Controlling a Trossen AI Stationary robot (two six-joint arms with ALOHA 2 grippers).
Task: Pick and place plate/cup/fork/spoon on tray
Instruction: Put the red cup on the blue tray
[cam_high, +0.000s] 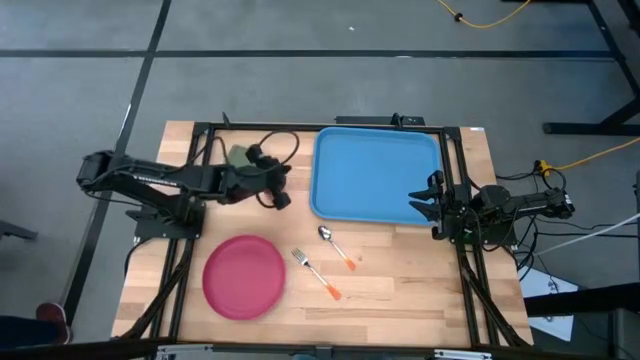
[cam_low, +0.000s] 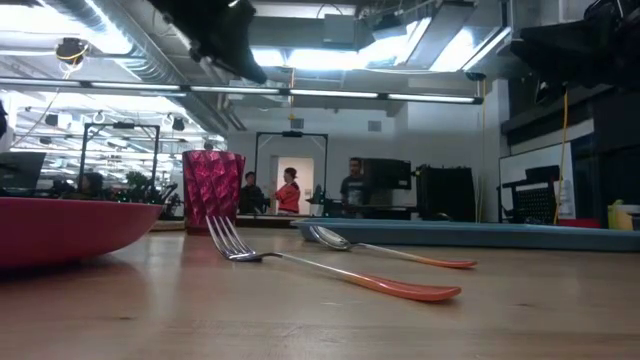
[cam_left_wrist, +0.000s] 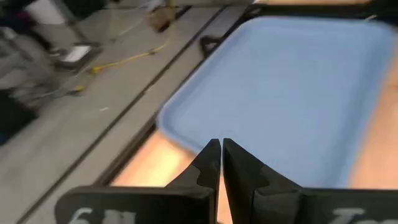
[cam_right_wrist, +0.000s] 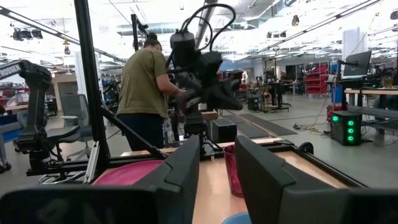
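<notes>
- Left gripper (cam_high: 281, 197) hung above the table between plate (cam_high: 244, 277) and tray (cam_high: 375, 173), just left of the tray; jaws together, nothing held.
- Right gripper (cam_high: 424, 201) sat at the tray's right edge; jaws apart, empty.
- Tray lay at the table's far side, nothing on it.
- Plate was front left; spoon (cam_high: 336, 246) and fork (cam_high: 315, 274) lay on bare wood right of it, near each other, not touching.
- Cup (cam_low: 213, 191) stood upright beyond the plate in the low view.

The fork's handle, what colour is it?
Orange, on the fork; it shows best in the low view.
</notes>
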